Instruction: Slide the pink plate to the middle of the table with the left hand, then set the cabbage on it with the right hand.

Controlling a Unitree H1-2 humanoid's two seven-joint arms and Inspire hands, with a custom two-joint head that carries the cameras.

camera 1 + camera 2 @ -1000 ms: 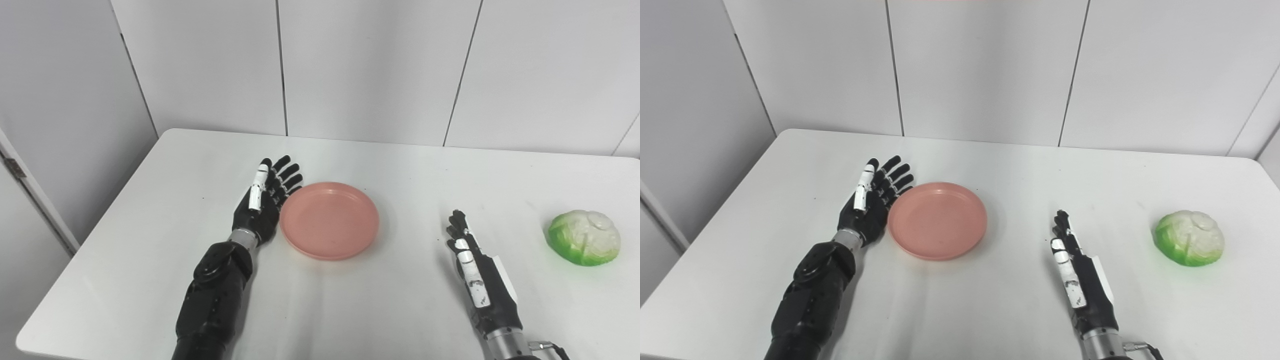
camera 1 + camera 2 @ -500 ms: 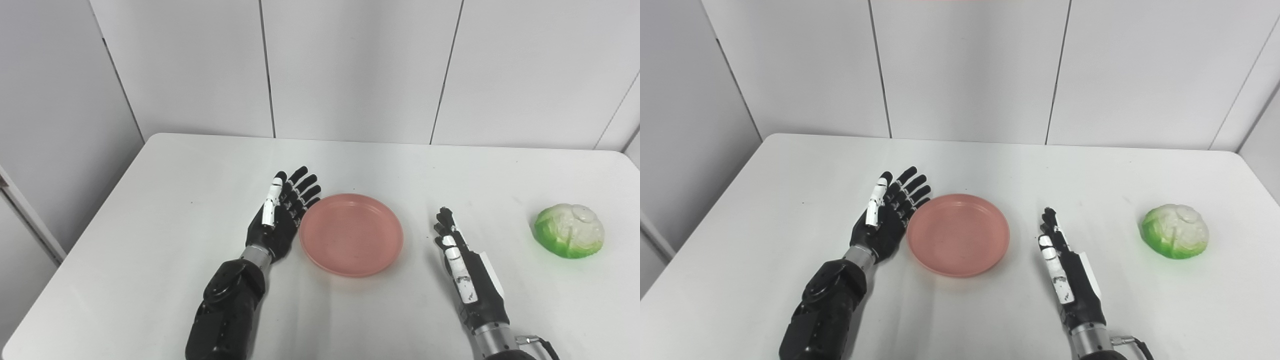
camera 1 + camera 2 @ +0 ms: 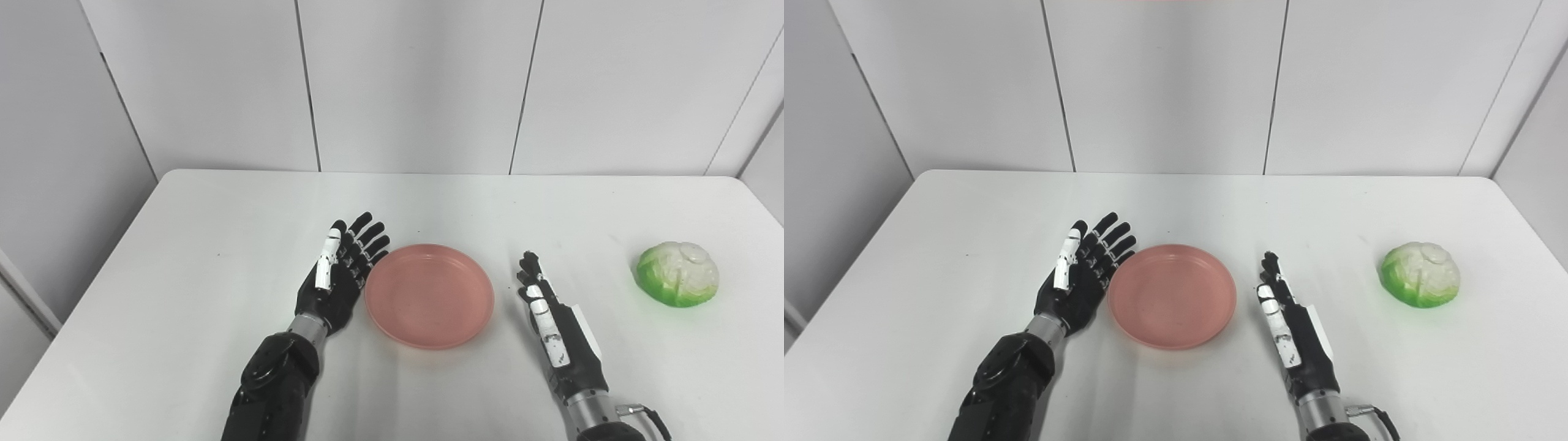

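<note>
Between the earlier frames and now, the whole picture has shifted with the camera; the round pink plastic plate [image 3: 429,295] is seen as before against the black left hand [image 3: 340,274].
Both hands are held wide with fingers spread, nothing gripped; the black right hand [image 3: 1290,327] stands edge-on just right of the shallow, empty plate. More wall right of the white table [image 3: 937,245] is shown in the right eye view. A green-and-white cabbage [image 3: 1420,283] lies well to the right of the right hand.
</note>
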